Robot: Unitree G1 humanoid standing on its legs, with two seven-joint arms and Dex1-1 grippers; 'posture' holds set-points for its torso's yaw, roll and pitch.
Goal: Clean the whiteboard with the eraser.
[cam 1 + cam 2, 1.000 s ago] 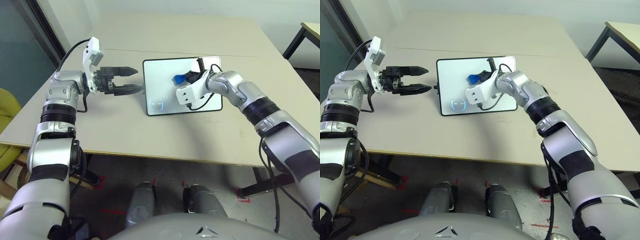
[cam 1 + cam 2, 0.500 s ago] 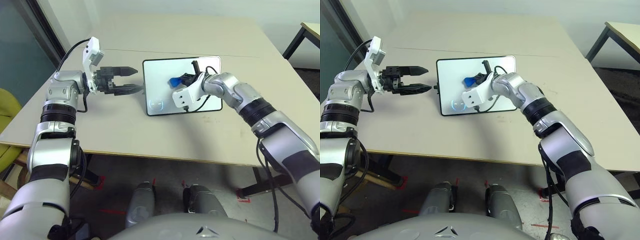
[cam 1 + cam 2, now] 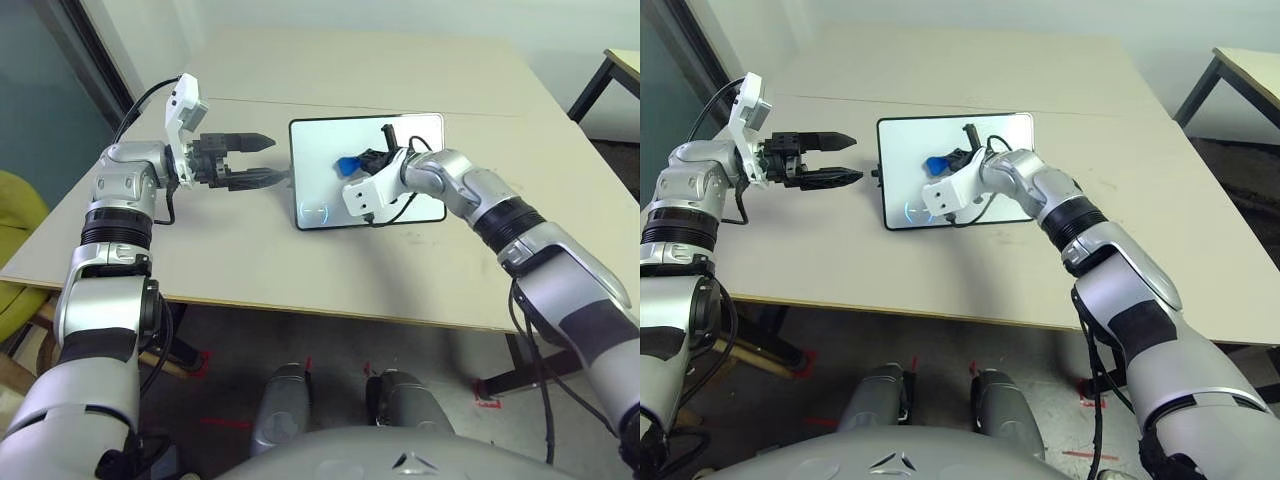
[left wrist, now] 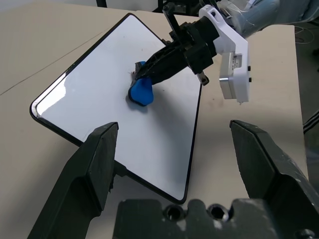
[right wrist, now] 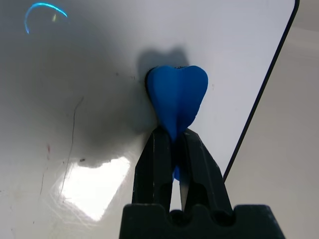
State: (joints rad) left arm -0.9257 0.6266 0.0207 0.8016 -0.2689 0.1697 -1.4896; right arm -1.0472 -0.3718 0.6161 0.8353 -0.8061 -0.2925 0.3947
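The two eye views look forward and down from the robot's head, well above the table (image 3: 300, 60), and both take in the whole whiteboard (image 3: 320, 160), which sits at about 12 o'clock from the body, and both forearms. The left wrist view looks along its fingers (image 4: 94, 164) from just beside the board's edge toward 3 o'clock, sharing the board, the eraser (image 4: 141, 92) and the right gripper (image 4: 149, 67) with the head views. The right wrist view sits very close over the board, looking down its fingers (image 5: 154, 169) at the eraser.
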